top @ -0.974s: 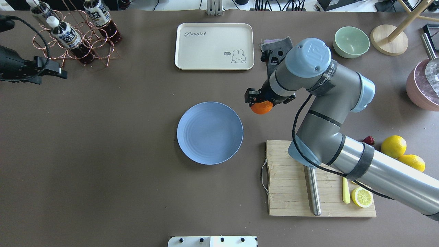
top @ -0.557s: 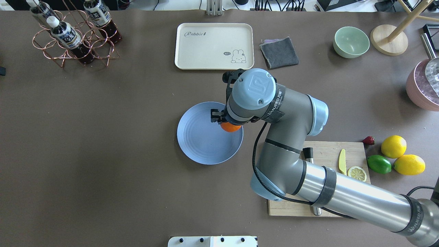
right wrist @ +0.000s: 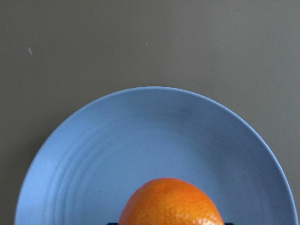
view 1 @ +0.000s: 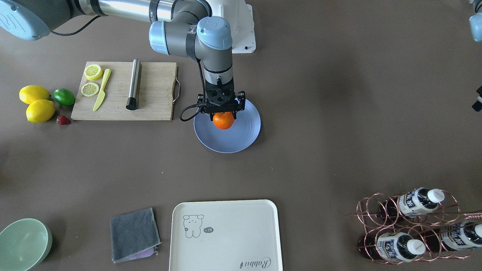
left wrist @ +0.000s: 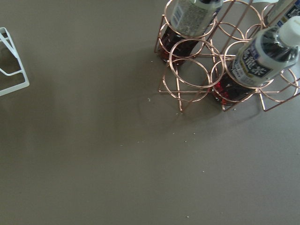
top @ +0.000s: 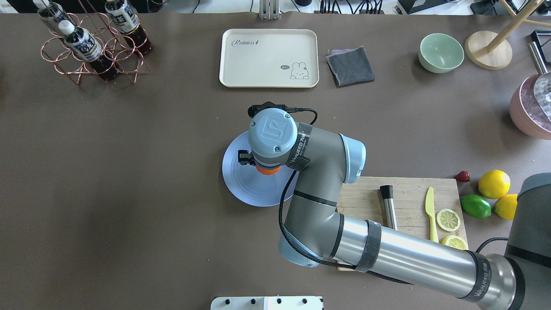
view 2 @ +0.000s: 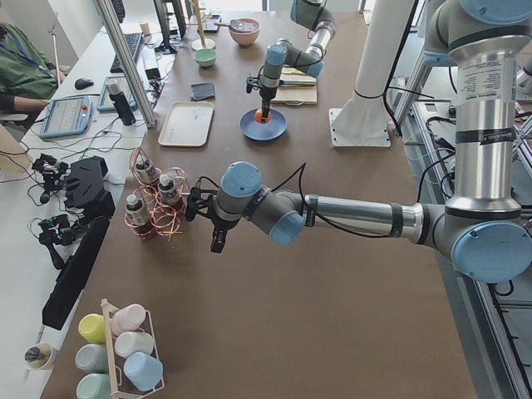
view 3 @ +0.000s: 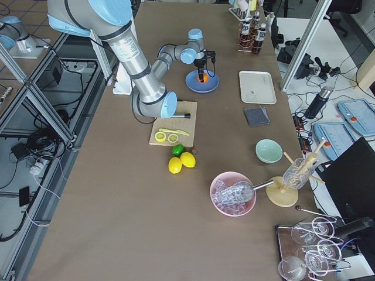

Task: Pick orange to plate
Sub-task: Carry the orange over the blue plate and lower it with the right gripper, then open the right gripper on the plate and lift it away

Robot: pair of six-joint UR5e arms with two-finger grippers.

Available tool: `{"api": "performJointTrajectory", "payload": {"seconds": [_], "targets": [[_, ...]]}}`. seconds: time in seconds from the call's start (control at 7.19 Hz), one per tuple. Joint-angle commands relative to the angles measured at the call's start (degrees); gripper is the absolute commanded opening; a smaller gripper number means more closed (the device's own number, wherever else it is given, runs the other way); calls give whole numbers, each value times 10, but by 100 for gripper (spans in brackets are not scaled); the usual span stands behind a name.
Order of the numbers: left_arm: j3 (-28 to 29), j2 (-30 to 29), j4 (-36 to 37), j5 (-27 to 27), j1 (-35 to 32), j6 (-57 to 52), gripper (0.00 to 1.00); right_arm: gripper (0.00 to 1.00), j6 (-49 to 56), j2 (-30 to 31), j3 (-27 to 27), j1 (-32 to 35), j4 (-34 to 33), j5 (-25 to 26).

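Note:
The orange (view 1: pixel 223 121) is held in my right gripper (view 1: pixel 223 113), which is shut on it and points straight down. It hangs over the light-blue plate (view 1: pixel 244 131), on the half nearer the robot's base. The right wrist view shows the orange (right wrist: pixel 171 204) low over the plate (right wrist: pixel 140 131); whether they touch I cannot tell. From overhead the wrist hides most of the orange (top: pixel 267 170) and part of the plate (top: pixel 241 185). My left gripper (view 2: pixel 214 237) shows only in the exterior left view, beside the copper bottle rack (view 2: pixel 154 208); it is open.
A wooden cutting board (view 1: pixel 150 94) with lemon slices, a yellow knife and a metal cylinder lies by the plate. Two lemons (view 1: pixel 35 103), a lime (view 1: pixel 64 96) and a strawberry sit beyond it. A cream tray (view 1: pixel 226 233), grey cloth (view 1: pixel 133 233) and mint bowl (view 1: pixel 22 242) stand far from the robot.
My right arm carried the orange leftward in the overhead view, from beside the plate to over it. The left arm withdrew from that view's left edge.

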State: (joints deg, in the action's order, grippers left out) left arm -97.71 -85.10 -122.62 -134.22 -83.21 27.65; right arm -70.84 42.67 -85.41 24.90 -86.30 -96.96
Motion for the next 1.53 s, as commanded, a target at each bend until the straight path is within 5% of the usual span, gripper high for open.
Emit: {"api": "performJointTrajectory", "payload": {"seconds": [0.0, 0.28, 0.56, 0.7, 0.97, 1.25, 1.39], "targets": [[9, 10, 1, -11, -19, -15, 98, 99, -3, -4, 25, -5, 17, 12], [9, 11, 0, -23, -18, -15, 98, 100, -19, -3, -3, 5, 18, -12], [9, 11, 0, -24, -19, -15, 98, 100, -8, 4, -111, 79, -96, -101], [8, 9, -1, -24, -17, -16, 98, 100, 29, 44, -188, 137, -148, -164], [8, 50, 15, -24, -20, -148, 98, 100, 198, 196, -275, 240, -156, -198], [2, 51, 99, -8, -26, -245, 98, 100, 444, 296, -233, 391, -156, -283], [-32, 44, 175, 44, -31, -284, 98, 100, 577, 335, -204, 464, -157, -299]]}}
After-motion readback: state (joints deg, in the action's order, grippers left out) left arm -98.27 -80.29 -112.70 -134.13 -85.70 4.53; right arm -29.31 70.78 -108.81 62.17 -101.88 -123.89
